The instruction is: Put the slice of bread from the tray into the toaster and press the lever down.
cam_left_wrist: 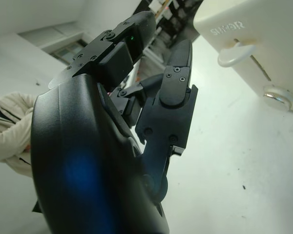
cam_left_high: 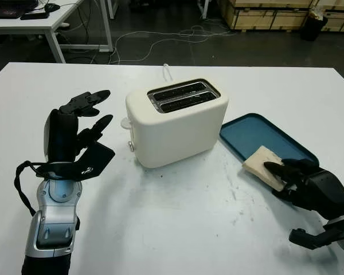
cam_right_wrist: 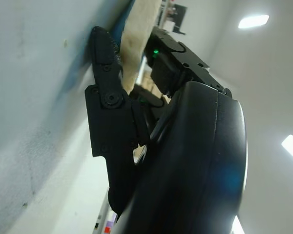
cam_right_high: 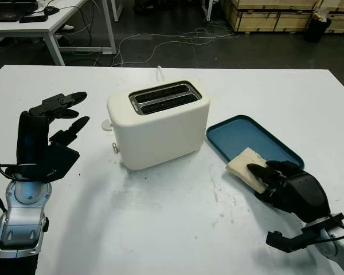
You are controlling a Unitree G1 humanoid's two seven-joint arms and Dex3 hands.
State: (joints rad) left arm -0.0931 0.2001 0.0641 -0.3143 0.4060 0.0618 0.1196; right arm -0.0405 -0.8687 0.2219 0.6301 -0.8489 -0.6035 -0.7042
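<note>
Gripping hand: the right hand [cam_left_high: 309, 186] sits at the near end of the tray, its fingers [cam_left_high: 278, 168] closed around the slice of bread.
Bread: the slice of bread [cam_left_high: 264, 165] lies tilted over the tray's near rim, one end pinched between the right hand's fingers, the other end over the blue surface.
Tray: the blue tray [cam_left_high: 249, 133] lies flat on the bench [cam_left_high: 178, 223], just right of the toaster.
Toaster: the cream toaster [cam_left_high: 178, 123] stands upright mid-bench, both top slots bare; its lever [cam_left_wrist: 234, 52] is on the end facing the left hand.
Left hand: the left hand [cam_left_high: 74, 134] is open and raised above the bench, left of the toaster and apart from it, holding nothing.
Background: cables on the floor [cam_left_high: 160, 34] beyond the bench.
</note>
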